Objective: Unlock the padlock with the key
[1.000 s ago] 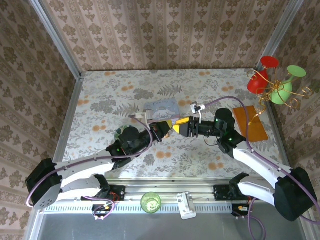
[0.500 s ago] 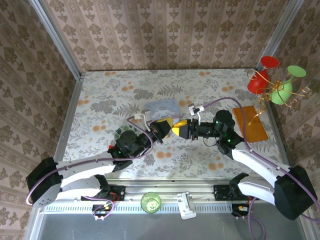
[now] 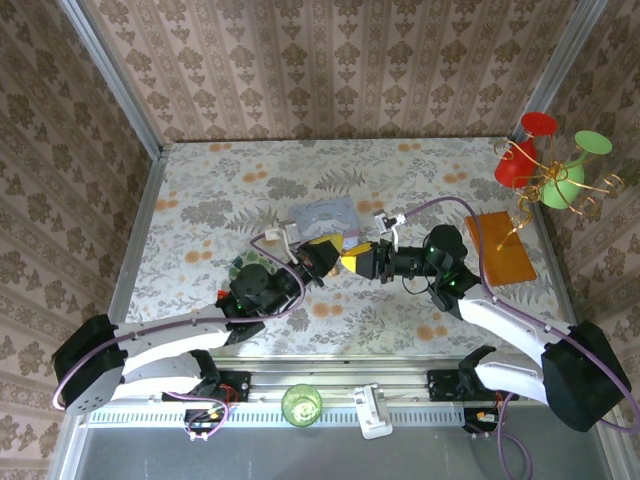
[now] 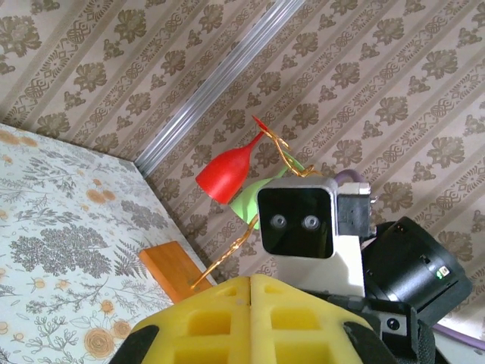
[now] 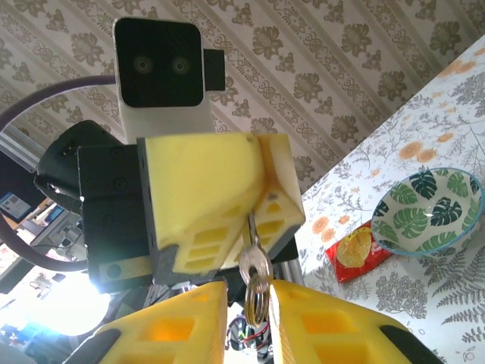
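The key (image 5: 254,265) hangs by its shaft from the seam of the left gripper (image 5: 254,214), just this side of the pale blue tin (image 3: 322,213), its ring (image 5: 256,305) dangling below. That left pincer is clamped right shut. Whether the padlock is nipped in there or not, with the key already in it, I can't say for sure, as the yellow foam hides whatever it's closed on. The right gripper (image 5: 248,290) has slid in over the last second to meet its partner nose to nose, and its jaws have drawn in a good deal. They now stand a narrow slot apart, one either side of the ring, and I can't see that they've bitten yet. To me that means the approach is over and the grip to take over the key comes next.

From above, the two yellow tips meet in front of the tin, with the orange board (image 3: 502,247) well off to its right. The right wrist camera gives the key and ring themselves, plus a leaf-patterned bowl (image 5: 432,212) and a red packet (image 5: 352,254) beyond. The left wrist camera looks past its own closed fingers (image 4: 204,318) at the red goblet (image 4: 227,171)
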{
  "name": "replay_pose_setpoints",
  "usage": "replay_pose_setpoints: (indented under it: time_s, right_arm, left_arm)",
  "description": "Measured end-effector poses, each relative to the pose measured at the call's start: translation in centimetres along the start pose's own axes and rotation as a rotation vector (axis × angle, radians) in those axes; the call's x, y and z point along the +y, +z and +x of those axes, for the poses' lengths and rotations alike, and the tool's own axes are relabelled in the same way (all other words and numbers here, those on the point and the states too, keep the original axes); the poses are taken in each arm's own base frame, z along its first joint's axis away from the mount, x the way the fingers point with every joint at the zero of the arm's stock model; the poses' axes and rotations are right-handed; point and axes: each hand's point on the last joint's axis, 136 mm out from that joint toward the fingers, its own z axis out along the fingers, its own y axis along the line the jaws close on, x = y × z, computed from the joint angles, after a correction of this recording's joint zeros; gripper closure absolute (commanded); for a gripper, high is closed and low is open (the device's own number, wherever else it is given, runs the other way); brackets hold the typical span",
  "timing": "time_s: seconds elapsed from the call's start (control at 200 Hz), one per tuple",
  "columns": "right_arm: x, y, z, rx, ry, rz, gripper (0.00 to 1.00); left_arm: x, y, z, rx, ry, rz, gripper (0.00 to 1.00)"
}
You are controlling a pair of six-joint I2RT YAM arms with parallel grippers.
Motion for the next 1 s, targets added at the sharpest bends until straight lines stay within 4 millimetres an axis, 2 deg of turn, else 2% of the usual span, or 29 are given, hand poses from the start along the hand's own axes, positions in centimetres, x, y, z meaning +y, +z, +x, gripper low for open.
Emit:
replay_pose_setpoints:
  time_s: [0.15,0.635,1.0]
  right_arm:
    - [0.29,0.09,-0.04,-0.003,-0.003,-0.01,0.86]
    - [-0.17,0.3,-0.27,-0.015,0.006,-0.006,0.8]
    - [-0.11,0.31,-0.62,-0.029,0.007,-0.004,0.86]
  left_arm:
    - [-0.17,0.03,-0.24,-0.013,0.008,0.008,1.0]
    - [0.09,0.31,0.14,-0.023,0.009,0.019,1.0]
    - [-0.05,0.08,-0.04,-0.045,0.004,0.04,1.0]
